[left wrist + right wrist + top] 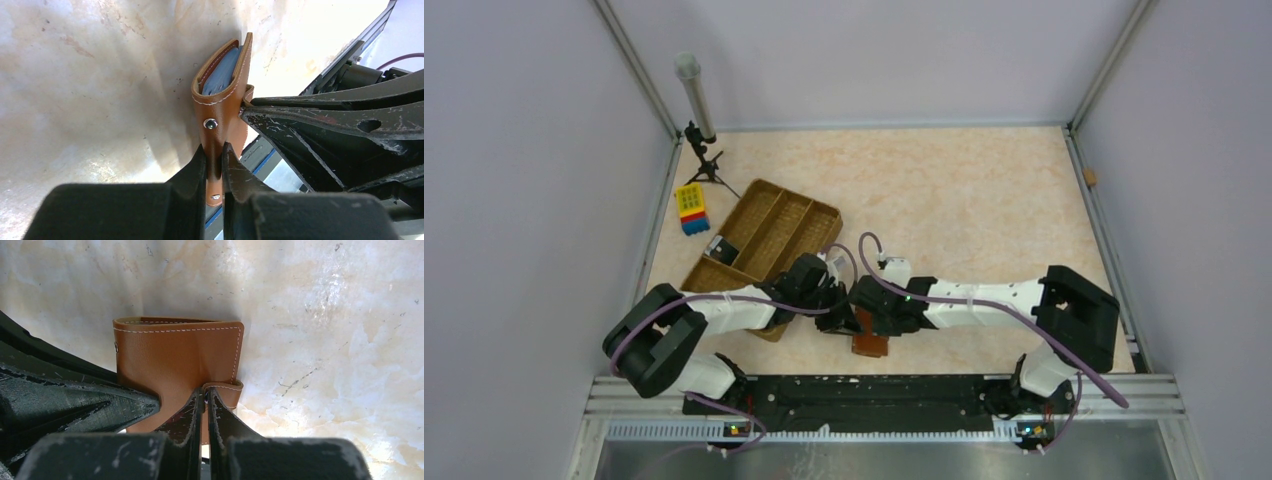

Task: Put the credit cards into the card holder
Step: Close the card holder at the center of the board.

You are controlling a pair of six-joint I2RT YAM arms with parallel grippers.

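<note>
Two robot arms meet over a marbled table [984, 190], both clamped on the brown card holder [870, 343], which sits between the two tools near the table's front edge. The left gripper [215, 150] has its jaws pinched tight on a thin leather flap of the card holder [222, 100], which rises straight ahead of its fingertips with a metal snap just beyond them. Bluish-grey credit cards [220, 75] sit inside the open pocket at the end farthest from that tool; how many cannot be told. The right gripper [245, 107] comes in from the left gripper's right and meets the holder at its side strap. From its own camera, the right gripper [206, 392] is closed on that small stitched strap, with the broad face of the card holder [175, 355] just ahead and slightly to its left, and the tip of the left gripper [150, 402] against the leather beside it. A compartmented brown tray [764, 235] lies beyond the left gripper [832, 300], with a yellow-and-blue block [691, 208] farther off.
</note>
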